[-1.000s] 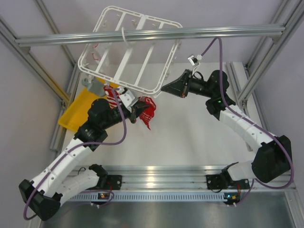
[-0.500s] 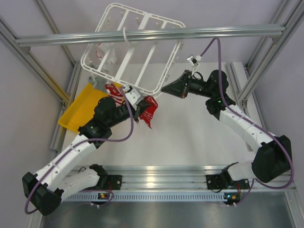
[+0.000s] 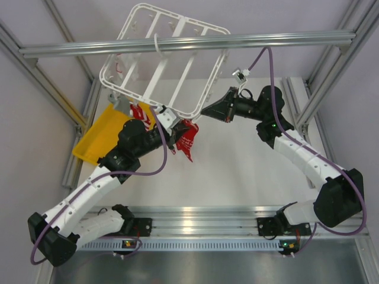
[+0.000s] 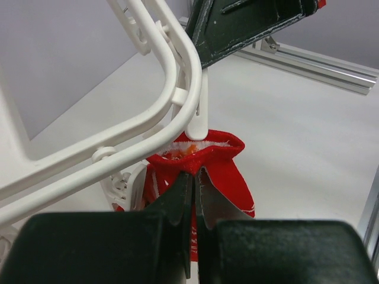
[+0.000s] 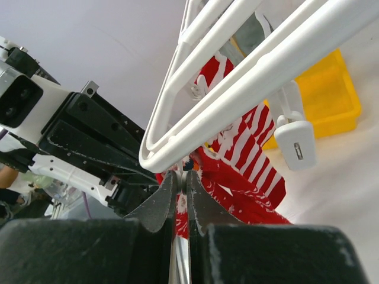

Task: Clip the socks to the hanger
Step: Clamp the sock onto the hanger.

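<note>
The white hanger [image 3: 160, 59] hangs tilted from a beam. My left gripper [image 4: 194, 173] is shut on the cuff of a red sock [image 4: 228, 165] and holds it up against a white clip [image 4: 199, 121] at the hanger's near corner. From above, that sock [image 3: 188, 139] dangles below the corner. My right gripper [image 5: 182, 176] is shut on the same corner clip, pinching its stem just under the frame [image 5: 249, 77]. A red-and-white striped sock [image 5: 251, 145] hangs from the frame behind it.
A yellow tray [image 3: 98, 139] sits at the table's left edge, partly under the hanger. A grey aluminium beam [image 3: 237, 40] crosses above the hanger. Another white clip [image 5: 294, 142] dangles to the right of my right fingers. The two grippers' tips are almost touching.
My left arm has moved only slightly, holding the red sock at the hanger's near corner clip. The hanger swung slightly. The right arm has stayed put.
</note>
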Controlling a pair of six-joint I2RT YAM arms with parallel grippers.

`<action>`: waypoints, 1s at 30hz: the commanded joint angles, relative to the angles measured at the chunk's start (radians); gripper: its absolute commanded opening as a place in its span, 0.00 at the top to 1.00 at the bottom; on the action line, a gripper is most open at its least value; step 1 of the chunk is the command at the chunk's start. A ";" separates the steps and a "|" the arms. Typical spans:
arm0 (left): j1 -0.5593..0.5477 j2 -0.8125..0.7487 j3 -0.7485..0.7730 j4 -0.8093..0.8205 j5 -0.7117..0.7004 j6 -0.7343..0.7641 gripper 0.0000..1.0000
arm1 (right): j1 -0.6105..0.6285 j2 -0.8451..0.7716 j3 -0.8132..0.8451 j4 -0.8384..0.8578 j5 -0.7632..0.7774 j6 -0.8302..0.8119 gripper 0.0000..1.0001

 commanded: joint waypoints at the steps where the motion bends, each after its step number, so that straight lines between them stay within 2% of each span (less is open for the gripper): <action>1: -0.014 0.010 0.053 0.083 -0.010 -0.015 1.00 | -0.007 0.007 0.051 -0.039 -0.021 -0.046 1.00; 21: -0.039 0.041 0.081 0.142 -0.025 0.008 1.00 | 0.002 0.004 0.069 -0.094 -0.021 -0.102 1.00; 22: -0.040 0.041 0.081 0.142 -0.027 0.016 1.00 | 0.002 0.005 0.071 -0.094 -0.024 -0.100 0.98; 25: -0.042 0.045 0.077 0.148 -0.027 0.019 1.00 | 0.003 0.005 0.071 -0.098 -0.029 -0.102 0.84; 26: -0.042 0.045 0.079 0.146 -0.029 0.019 1.00 | 0.003 0.005 0.071 -0.099 -0.029 -0.100 0.75; 29: -0.042 0.050 0.081 0.149 -0.036 0.017 1.00 | 0.003 0.008 0.077 -0.107 -0.027 -0.099 0.61; 30: -0.042 0.051 0.081 0.151 -0.042 0.016 1.00 | 0.003 0.010 0.078 -0.110 -0.026 -0.099 0.60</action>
